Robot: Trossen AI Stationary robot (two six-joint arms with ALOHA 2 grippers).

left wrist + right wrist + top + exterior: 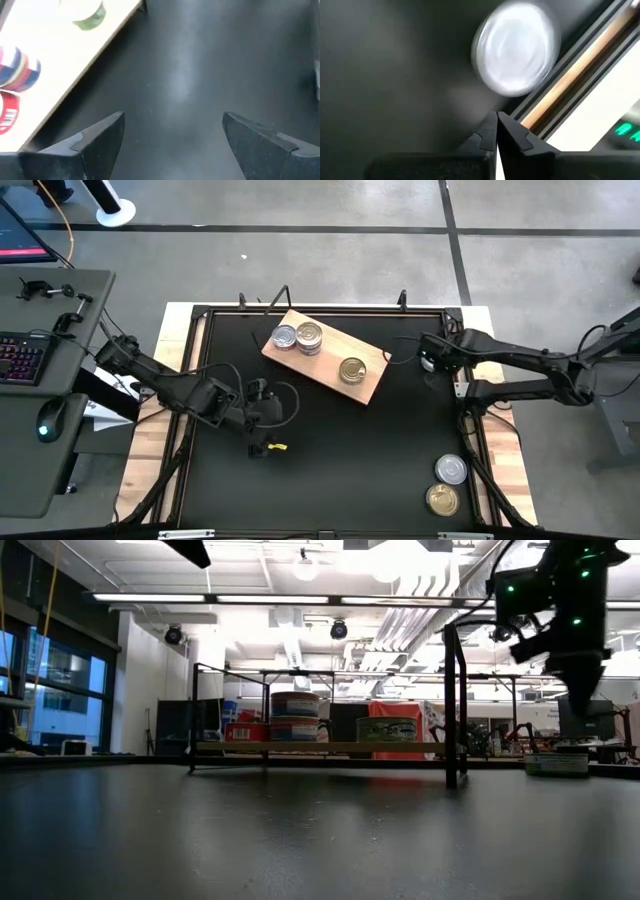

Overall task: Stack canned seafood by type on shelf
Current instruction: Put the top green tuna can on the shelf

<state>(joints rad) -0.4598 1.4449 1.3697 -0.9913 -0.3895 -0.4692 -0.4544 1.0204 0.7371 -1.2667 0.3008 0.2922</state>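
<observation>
we see the left gripper [172, 137] spread wide over the bare black counter [340, 460], holding nothing, just beside the shelf [325, 356], which carries a stack of tins [309, 337], a silver-lidded tin [284, 337] touching it and a gold-lidded tin [352, 370] apart. the right gripper [496, 131] is pressed together and empty, above a silver tin [515, 52] by the counter's edge. in the high view a silver-topped tin [451, 470] and a gold-topped tin [442, 500] lie at the counter's near right corner.

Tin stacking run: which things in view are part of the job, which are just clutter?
Job:
- wooden shelf
- a stack of two tins, one silver-lidded tin and one gold-lidded tin on it
- silver tin and gold tin on the table's near right corner

Clutter:
- keyboard, mouse on the side desk
</observation>
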